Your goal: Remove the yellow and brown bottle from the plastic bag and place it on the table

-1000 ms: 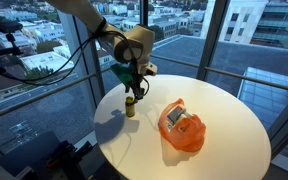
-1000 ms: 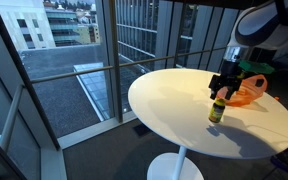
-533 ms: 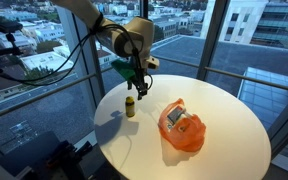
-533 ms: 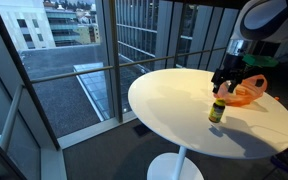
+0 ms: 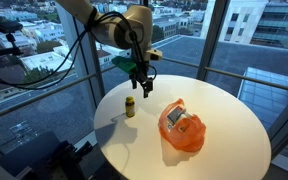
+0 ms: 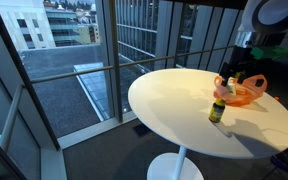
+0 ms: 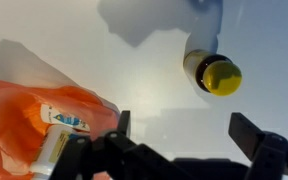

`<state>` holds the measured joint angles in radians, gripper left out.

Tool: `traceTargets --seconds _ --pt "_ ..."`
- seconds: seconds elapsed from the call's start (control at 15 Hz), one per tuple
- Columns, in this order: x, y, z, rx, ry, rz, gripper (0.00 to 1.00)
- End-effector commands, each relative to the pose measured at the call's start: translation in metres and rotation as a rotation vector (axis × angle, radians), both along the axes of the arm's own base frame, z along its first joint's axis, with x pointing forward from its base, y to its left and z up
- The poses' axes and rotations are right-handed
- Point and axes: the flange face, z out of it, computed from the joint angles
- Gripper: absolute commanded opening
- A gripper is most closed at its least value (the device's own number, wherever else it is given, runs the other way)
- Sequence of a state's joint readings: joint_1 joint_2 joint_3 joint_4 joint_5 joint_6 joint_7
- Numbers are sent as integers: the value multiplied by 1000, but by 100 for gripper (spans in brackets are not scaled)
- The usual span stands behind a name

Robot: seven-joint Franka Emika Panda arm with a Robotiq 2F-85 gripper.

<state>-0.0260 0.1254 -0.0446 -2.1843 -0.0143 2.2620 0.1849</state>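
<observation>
The yellow and brown bottle (image 5: 130,107) stands upright on the round white table (image 5: 214,150), near its edge; it also shows in the other exterior view (image 6: 217,110) and from above in the wrist view (image 7: 213,72). The orange plastic bag (image 5: 181,127) lies on the table beside it, also seen in an exterior view (image 6: 244,90) and the wrist view (image 7: 39,125). My gripper (image 5: 141,86) hangs open and empty above the table, higher than the bottle and apart from it (image 6: 232,75); its fingers frame bare tabletop in the wrist view (image 7: 184,135).
The bag holds a white item with a label (image 7: 56,135). Floor-to-ceiling windows (image 6: 74,60) surround the table. The table stands on a single pedestal (image 6: 174,165).
My gripper has let go of the bottle and risen away from it, moving slightly toward the bag. The bottle stays standing on the table.
</observation>
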Motion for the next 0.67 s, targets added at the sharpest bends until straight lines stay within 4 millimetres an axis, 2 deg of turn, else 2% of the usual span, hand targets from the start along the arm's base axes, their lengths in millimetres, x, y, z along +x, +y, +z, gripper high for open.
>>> traceTargets --seconds 0.0,0.6 --pt "-20 -14 21 -44 -4 -51 100" --pt "-60 -37 59 -69 53 -84 100"
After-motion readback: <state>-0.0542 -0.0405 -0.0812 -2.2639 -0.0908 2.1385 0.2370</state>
